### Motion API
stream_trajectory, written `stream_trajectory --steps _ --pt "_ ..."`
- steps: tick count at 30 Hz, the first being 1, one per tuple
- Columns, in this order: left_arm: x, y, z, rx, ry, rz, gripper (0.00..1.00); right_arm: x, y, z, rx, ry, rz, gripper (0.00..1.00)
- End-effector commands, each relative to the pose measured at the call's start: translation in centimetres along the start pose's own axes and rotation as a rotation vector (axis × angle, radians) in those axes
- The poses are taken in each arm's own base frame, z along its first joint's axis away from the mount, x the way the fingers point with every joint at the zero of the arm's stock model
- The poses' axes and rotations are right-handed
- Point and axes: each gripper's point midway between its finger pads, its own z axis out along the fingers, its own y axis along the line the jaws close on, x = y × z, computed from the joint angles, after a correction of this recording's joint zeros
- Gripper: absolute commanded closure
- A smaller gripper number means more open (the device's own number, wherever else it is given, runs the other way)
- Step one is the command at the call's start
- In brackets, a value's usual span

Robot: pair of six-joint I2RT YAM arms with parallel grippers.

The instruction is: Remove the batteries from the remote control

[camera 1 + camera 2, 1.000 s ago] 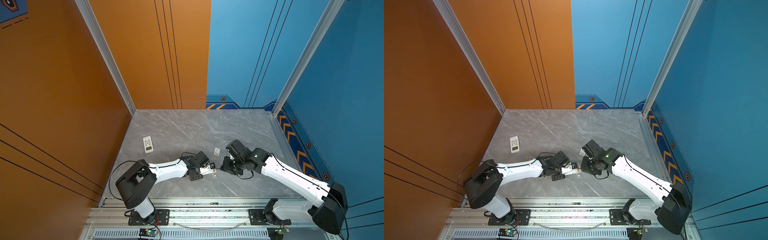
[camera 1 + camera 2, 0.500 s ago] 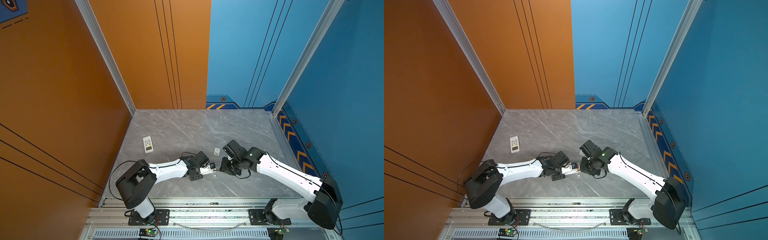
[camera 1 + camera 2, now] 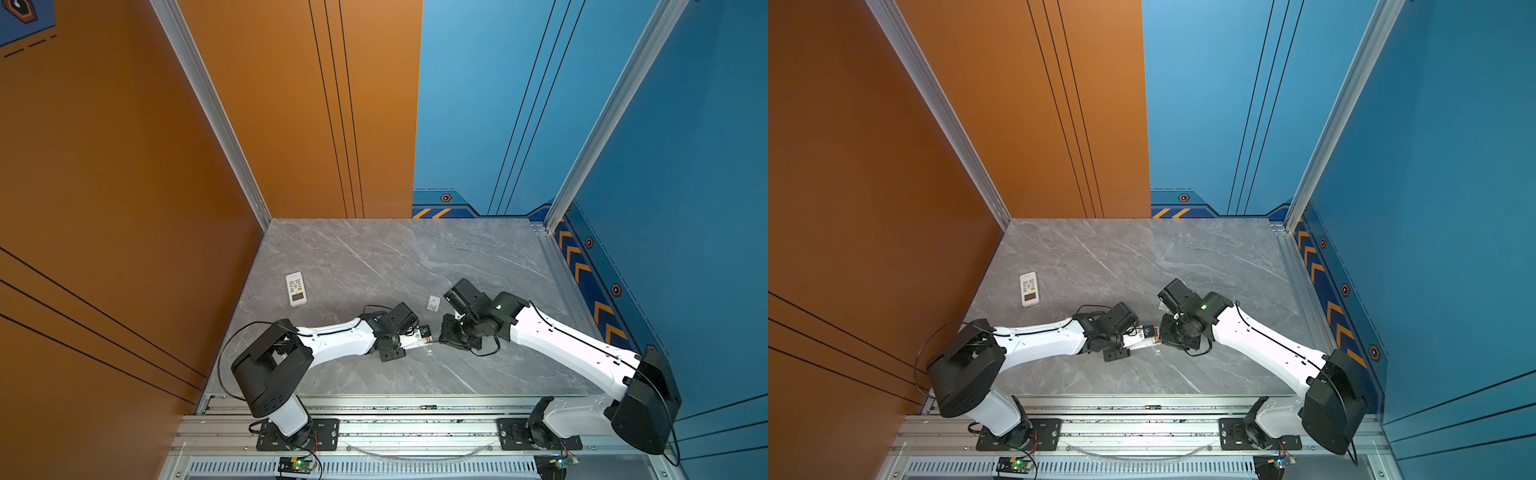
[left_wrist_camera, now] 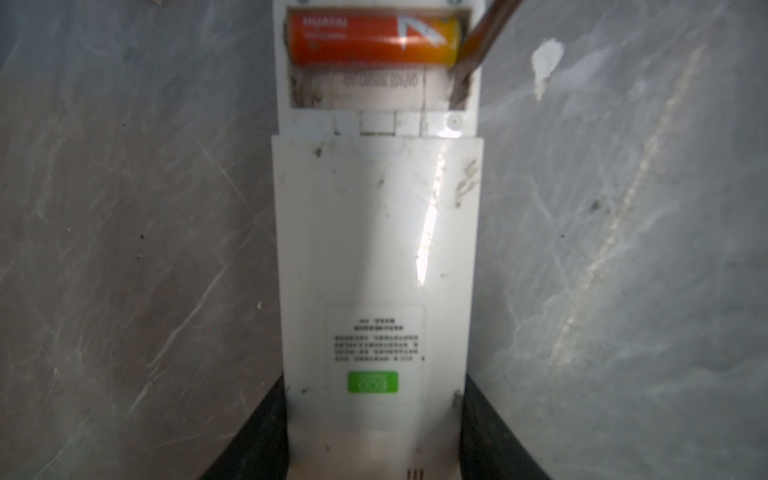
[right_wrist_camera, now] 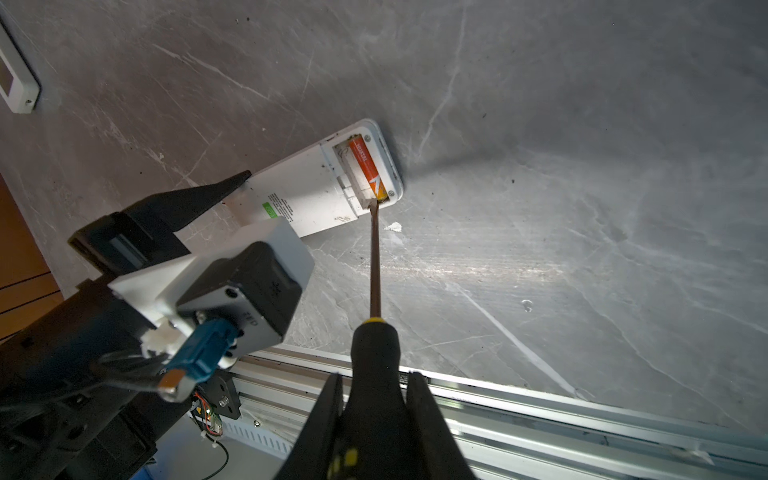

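My L gripper [image 4: 372, 432] clamps the remote control [image 4: 374, 249], back-up on the table [image 5: 540, 249], w/ one orange battery [image 4: 374, 39] sitting in the open bay; my R gripper [image 5: 376, 411] is shut tight on the screwdriver [image 5: 375, 266] handle, tip wedged at the battery's yellow end. Risks imo: tip skids off the round end & gouges the contact, a hard pry flicks the battery off the table, or a weak L grip lets the remote pivot

HUATAI on orange battery [image 4: 374, 39]; other print illegible.
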Motion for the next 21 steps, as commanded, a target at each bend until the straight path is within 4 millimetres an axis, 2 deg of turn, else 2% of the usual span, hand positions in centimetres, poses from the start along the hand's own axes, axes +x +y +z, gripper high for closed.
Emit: stream_trajectory --steps 1,6,11,15,21 --pt "0.6 0.1 -0.3 -0.016 0.038 0.017 1.00 -0.6 -2.0 -0.7 0.124 -0.026 -0.018 1.00" --pt "0.4 0.2 -0.4 -0.023 0.047 0.033 1.00 -0.3 -1.3 0.0 0.172 -0.019 -0.064 1.00" --pt "0.1 0.0 -0.4 -0.020 0.039 0.031 1.00 -0.4 0.8 1.6 0.112 -0.043 -0.053 1.00" --pt "0.2 -0.2 -0.5 -0.026 0.044 0.037 1.00 -1.5 1.7 -0.2 0.079 -0.104 -0.050 1.00" --pt "0.4 0.0 -0.4 -0.038 0.051 0.035 1.00 -1.1 1.6 -2.0 0.080 -0.083 -0.054 1.00"
